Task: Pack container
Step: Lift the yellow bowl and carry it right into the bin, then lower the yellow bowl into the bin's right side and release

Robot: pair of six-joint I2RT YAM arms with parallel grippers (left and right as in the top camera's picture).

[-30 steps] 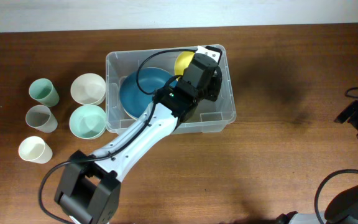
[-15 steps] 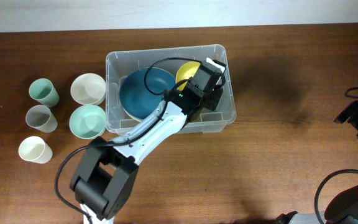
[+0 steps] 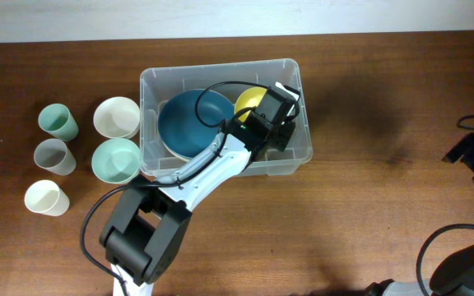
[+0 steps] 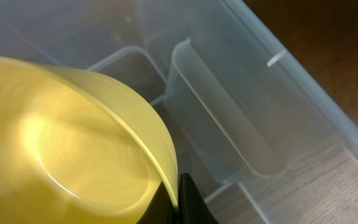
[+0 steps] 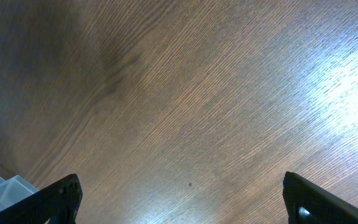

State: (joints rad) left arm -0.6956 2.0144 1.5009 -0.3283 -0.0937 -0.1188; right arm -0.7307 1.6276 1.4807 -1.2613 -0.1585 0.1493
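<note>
Left fingers are pinching the rim of the yellow bowl, one inside and one outside. They are holding it tilted inside the container, toward its 2 o'clock corner. The container is sitting mid-counter.

Right fingers are spread wide, gripping nothing, hanging over bare wood far out at 3 o'clock.

Step in hand, as I judge it, is setting the yellow bowl down.
- Level it first.
- Keep its rim off the moulded pocket in the wall.
- Let go only once the base is resting.

Count:
- One container.
- Inside it: the yellow bowl and a blue bowl. A pale edge under the blue one may be another; I can't tell.
- At 9 o'clock on the counter: a cream bowl, a mint bowl and three cups.
</note>
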